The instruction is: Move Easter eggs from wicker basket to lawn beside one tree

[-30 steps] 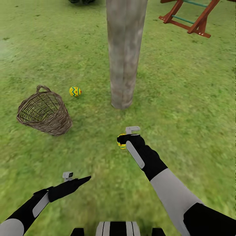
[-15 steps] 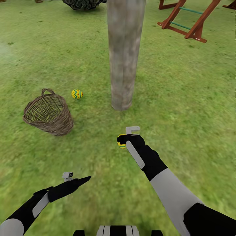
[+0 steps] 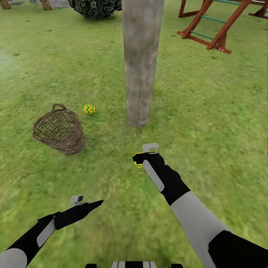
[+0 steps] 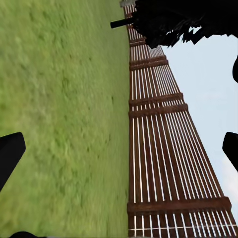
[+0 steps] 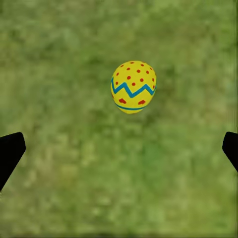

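The tree (image 3: 141, 63) rises as a thick grey-brown trunk from the lawn (image 3: 208, 111) in the middle of the head view. Left of it the wicker basket (image 3: 59, 128) leans on the grass, with no egg visible in its opening. One Easter egg (image 3: 89, 109) lies between basket and trunk. A second egg (image 3: 137, 164) (image 5: 133, 87) rests on the grass in front of the trunk, just beneath my right gripper (image 3: 143, 159) (image 5: 119, 151), which is open and not touching it. My left gripper (image 3: 97, 203) (image 4: 119, 153) hangs open and empty over grass, lower left.
A red wooden play frame (image 3: 212, 26) stands at the back right and a dark bush (image 3: 95, 6) at the back behind the trunk. The left wrist view looks along a brown slatted fence (image 4: 163, 148) at the lawn's edge.
The head camera has shifted, so basket and loose egg sit further right and more background shows. Both arms and the egg under the right gripper look unchanged.
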